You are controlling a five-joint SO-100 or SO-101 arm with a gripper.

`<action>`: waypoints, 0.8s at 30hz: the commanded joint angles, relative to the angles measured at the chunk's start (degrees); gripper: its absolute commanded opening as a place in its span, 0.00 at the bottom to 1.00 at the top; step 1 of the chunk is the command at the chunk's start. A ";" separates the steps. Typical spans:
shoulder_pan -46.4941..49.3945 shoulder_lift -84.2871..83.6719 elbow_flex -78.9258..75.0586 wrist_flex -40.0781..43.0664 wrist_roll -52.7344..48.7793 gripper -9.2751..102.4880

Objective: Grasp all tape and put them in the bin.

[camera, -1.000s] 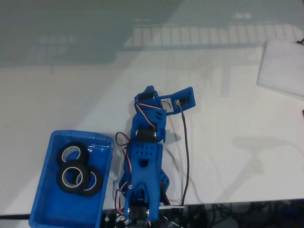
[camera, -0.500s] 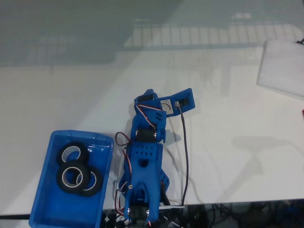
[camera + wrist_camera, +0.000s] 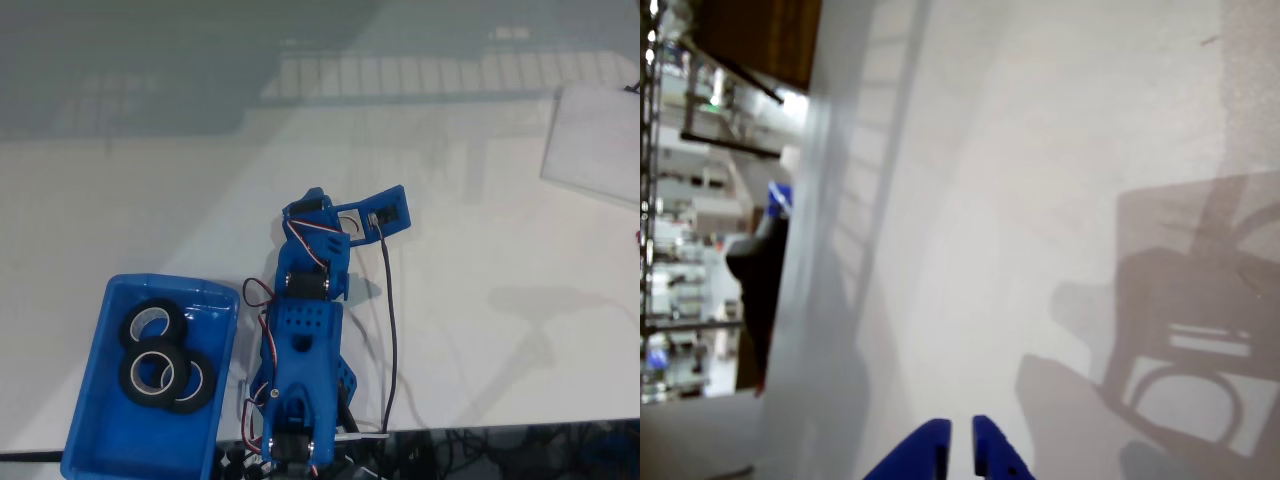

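— What's the blue two-finger pincer (image 3: 960, 445) doing?

— In my wrist view its tips sit nearly together with a thin gap, holding nothing, above bare white table (image 3: 1040, 200).

— And the tape?

— I see all three black ring-shaped rolls (image 3: 165, 360) lying overlapped inside the bright blue rectangular plastic bin (image 3: 95, 440) at the table's near edge, just beside the folded blue arm (image 3: 305, 360).

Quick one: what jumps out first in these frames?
In the fixed view, the blue bin at bottom left, with three black tape rolls overlapping inside it. Beside it, the blue arm sits folded on the white table. In the wrist view, the gripper holds nothing, jaws nearly together.
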 commanded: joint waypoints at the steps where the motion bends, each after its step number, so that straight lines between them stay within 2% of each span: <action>1: -0.18 0.88 1.58 0.18 0.88 0.08; 24: -0.26 0.88 1.67 -0.26 0.26 0.08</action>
